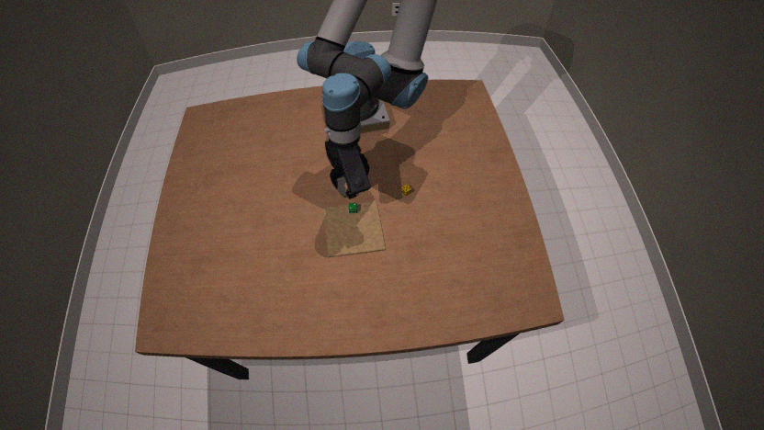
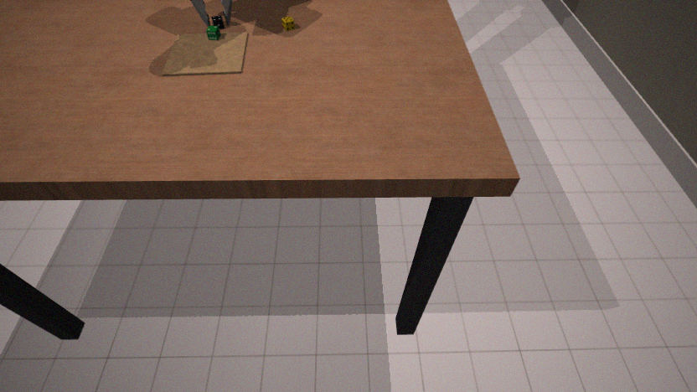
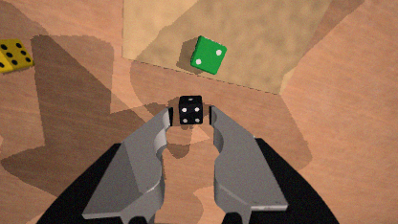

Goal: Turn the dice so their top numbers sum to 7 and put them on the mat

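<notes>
A black die is between the fingertips of my gripper, off the mat's back edge. The gripper is part open, with a gap on each side of the die. The die's larger face in the wrist view shows four pips; a narrow face beyond it shows one. A green die sits on the tan mat, just inside its back edge, with two on top. A yellow die is off the mat; its top number is unclear.
The brown table carries everything. The arm's base stands at the back of the table. The arm's shadow falls over part of the mat and around the yellow die. The green die is close in front of the fingertips.
</notes>
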### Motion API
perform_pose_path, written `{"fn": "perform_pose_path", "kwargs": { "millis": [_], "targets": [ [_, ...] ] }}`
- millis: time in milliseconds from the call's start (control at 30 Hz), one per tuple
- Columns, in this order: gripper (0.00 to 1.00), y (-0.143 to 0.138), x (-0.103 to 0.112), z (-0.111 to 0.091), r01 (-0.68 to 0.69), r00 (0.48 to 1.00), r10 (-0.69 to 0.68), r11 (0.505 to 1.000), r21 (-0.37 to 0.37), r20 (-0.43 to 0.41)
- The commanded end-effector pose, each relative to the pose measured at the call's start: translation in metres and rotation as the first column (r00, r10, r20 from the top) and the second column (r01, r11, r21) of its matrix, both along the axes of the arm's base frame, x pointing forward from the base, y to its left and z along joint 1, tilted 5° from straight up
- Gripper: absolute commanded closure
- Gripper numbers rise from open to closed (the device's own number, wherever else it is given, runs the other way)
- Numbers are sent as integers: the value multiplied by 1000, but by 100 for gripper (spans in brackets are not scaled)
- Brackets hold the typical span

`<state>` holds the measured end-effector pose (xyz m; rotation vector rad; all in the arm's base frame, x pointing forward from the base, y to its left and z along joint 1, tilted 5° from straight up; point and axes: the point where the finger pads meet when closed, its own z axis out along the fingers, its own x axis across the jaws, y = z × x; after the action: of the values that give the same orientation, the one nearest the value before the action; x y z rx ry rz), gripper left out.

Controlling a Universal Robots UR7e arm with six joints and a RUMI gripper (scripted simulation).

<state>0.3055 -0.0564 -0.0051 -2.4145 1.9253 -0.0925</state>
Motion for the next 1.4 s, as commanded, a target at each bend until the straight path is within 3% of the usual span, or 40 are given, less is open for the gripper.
{"fn": "perform_pose_path", "kwargs": {
  "millis": [0, 133, 167, 1367],
  "targets": [
    [79, 0, 0, 0, 0, 1000, 0, 1000, 0, 1],
    [79, 0, 0, 0, 0, 1000, 0, 1000, 0, 1],
    [97, 0, 0, 0, 0, 1000, 0, 1000, 0, 1],
    [97, 0, 0, 1, 0, 1000, 0, 1000, 0, 1]
  ]
}}
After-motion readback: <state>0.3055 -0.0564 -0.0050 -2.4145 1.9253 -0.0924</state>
